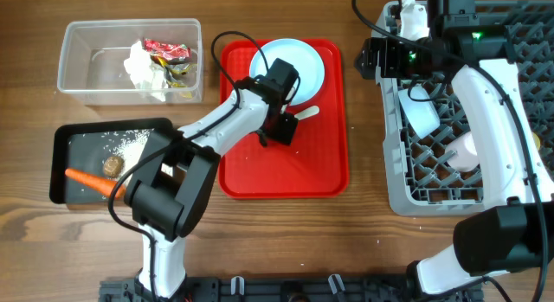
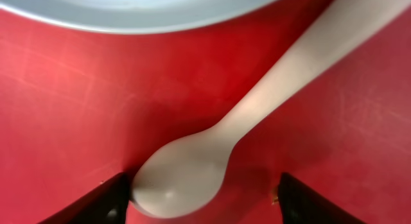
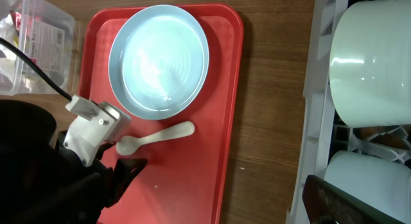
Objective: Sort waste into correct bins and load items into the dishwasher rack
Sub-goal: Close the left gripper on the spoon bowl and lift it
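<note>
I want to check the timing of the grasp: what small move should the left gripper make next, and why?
Probably close the left gripper on the white spoon. Its open fingers stand on either side of the spoon's bowl, down at the red tray, so no further approach seems needed.

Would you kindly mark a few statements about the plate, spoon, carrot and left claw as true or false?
1. The plate rests on the red tray. True.
2. The white spoon lies on the plate. False: it lies beside the plate, on the red tray.
3. The left claw stands open, one finger on each side of the spoon's bowl. True.
4. The carrot lies on the red tray. False: it lies in the black tray.
</note>
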Controlling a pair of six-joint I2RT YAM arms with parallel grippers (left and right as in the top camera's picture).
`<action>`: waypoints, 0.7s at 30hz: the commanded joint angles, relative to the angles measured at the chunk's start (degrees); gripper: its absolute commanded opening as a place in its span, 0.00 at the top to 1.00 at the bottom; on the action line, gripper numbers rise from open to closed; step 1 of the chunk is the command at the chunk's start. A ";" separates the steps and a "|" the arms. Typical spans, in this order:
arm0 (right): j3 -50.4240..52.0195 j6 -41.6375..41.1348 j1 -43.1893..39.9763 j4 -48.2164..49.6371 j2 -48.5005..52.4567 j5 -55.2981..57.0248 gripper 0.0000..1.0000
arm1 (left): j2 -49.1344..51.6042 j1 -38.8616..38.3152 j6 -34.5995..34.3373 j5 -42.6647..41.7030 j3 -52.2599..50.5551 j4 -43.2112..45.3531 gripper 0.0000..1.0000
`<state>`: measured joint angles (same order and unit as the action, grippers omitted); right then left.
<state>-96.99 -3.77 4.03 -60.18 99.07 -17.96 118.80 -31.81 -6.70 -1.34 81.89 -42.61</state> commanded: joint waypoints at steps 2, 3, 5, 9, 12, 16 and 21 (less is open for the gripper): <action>-0.02 0.61 -0.13 -0.11 0.50 0.33 0.00 | 1.09 -2.58 0.55 -1.66 -0.96 2.01 0.38; -0.02 0.63 -0.13 -0.13 0.50 0.33 0.00 | 1.09 -2.86 0.52 -1.11 -0.96 2.51 0.40; -0.02 0.61 -0.13 -0.20 0.50 0.33 0.00 | 1.09 -3.19 0.52 -0.52 -0.96 2.71 0.41; -0.02 0.61 -0.13 -0.24 0.50 0.33 0.00 | 1.09 -3.19 0.52 -0.52 -0.96 2.64 0.48; -0.02 0.61 -0.13 -0.24 0.50 0.33 0.00 | 1.09 -3.19 0.52 -0.52 -0.96 2.67 0.53; -0.02 0.70 -0.13 -0.24 0.50 0.55 0.00 | 1.09 -3.19 0.52 -0.52 -0.96 2.67 0.63; -0.02 0.70 -0.13 -0.09 0.50 0.57 0.00 | 1.09 -3.19 0.52 -0.52 -0.96 2.64 0.79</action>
<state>-96.99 -3.77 4.03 -60.20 99.09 -17.93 118.69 -34.98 -6.28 -1.56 81.84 -39.62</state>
